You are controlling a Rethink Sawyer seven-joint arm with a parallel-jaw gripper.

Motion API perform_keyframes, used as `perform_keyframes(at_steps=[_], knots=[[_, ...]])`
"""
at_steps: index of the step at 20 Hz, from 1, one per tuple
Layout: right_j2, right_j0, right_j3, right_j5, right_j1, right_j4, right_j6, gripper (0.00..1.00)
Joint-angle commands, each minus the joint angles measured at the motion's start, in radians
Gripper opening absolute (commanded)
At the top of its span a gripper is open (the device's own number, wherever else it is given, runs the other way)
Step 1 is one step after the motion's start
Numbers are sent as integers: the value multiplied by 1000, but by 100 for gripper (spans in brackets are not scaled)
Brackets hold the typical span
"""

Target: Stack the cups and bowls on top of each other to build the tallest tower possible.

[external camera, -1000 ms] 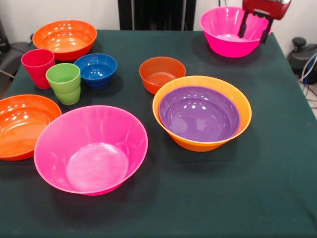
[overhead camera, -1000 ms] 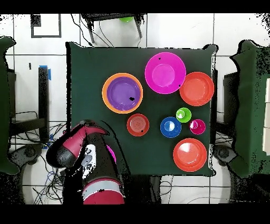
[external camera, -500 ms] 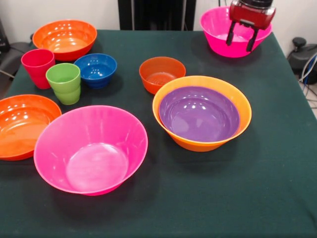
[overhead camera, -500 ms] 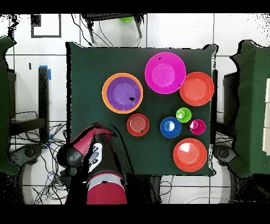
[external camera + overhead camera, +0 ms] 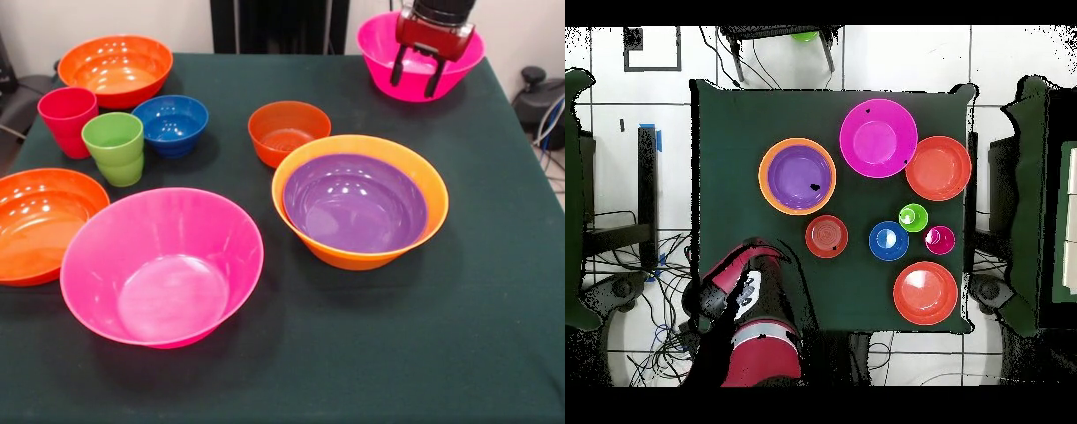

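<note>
Desk (image 5: 494, 291) with dark green cloth carries everything. One stack is built; all pieces stand upright.

Largest: glossy hot pink plastic bowl (image 5: 161, 265) at the near edge in the front view, empty. A second hot pink bowl (image 5: 380, 49) sits at the far right corner. The red and black hand (image 5: 417, 72) hangs over this bowl, fingers parted fairly wide, holding nothing; the two black fingers (image 5: 433, 79) point down in front of the bowl's inside.

Large orange bowl (image 5: 424, 177) sits at centre right, with the medium purple bowl (image 5: 353, 203) nested inside it.

Two shallow red-orange bowls: one (image 5: 35, 221) at the left edge, one (image 5: 115, 66) at the far left.

Small red-orange bowl (image 5: 289, 131) is just behind the orange bowl. Small blue bowl (image 5: 170, 124) stands just beside the lime green tumbler (image 5: 114, 147); the red tumbler (image 5: 66, 119) is close behind the green one.
</note>
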Motion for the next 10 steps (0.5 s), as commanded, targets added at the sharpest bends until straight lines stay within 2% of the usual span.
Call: perform_keyframes(at_steps=[1, 5, 10], knots=[[38, 4, 36, -16, 2, 40, 15, 100], [69, -15, 91, 43, -97, 78, -17, 100], [80, -13, 122, 75, -147, 114, -30, 100]])
